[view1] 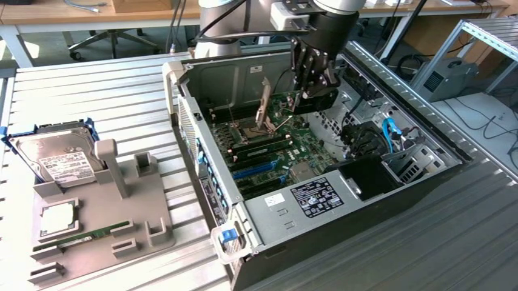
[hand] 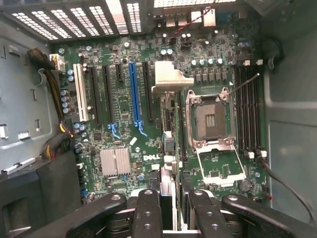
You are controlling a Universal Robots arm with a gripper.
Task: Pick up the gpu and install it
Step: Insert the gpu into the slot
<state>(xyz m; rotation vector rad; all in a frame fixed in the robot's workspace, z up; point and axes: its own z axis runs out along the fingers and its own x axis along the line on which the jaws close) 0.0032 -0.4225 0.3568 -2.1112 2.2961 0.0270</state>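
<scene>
- The gripper (view1: 316, 85) hangs over the open computer case (view1: 242, 209), above the far part of the motherboard (view1: 283, 148) as the exterior view shows it.
- The jaws are closed on the gpu (view1: 314, 100). In the exterior view, the card shows as a dark block directly below the fingers (view1: 304, 63), clear of the board.
- In the wrist view, the gripper (hand: 171, 198) holds the gpu (hand: 171, 79) edge-on between two dark fingers (hand: 147, 213). The card's silvery metal end bracket points toward the top of the view, toward the case's slotted rear wall.
- In the wrist view, the held card lies between the long blue expansion slot (hand: 132, 91) and the open processor socket (hand: 210, 119). It runs roughly parallel to the slot and hides part of the board behind it. Whether the card touches the board cannot be told.
- The case lies on its side on the slatted metal worktop (view1: 97, 91), with its side panel off.
- On the exterior view's left, a grey fixture (view1: 109, 206) rests on the worktop, well apart from the case.
- A silver hard drive (view1: 57, 154) with a white label sits at the far end of the fixture.
- A slim green memory stick (view1: 89, 233) lies in a groove near the fixture's near end.
</scene>
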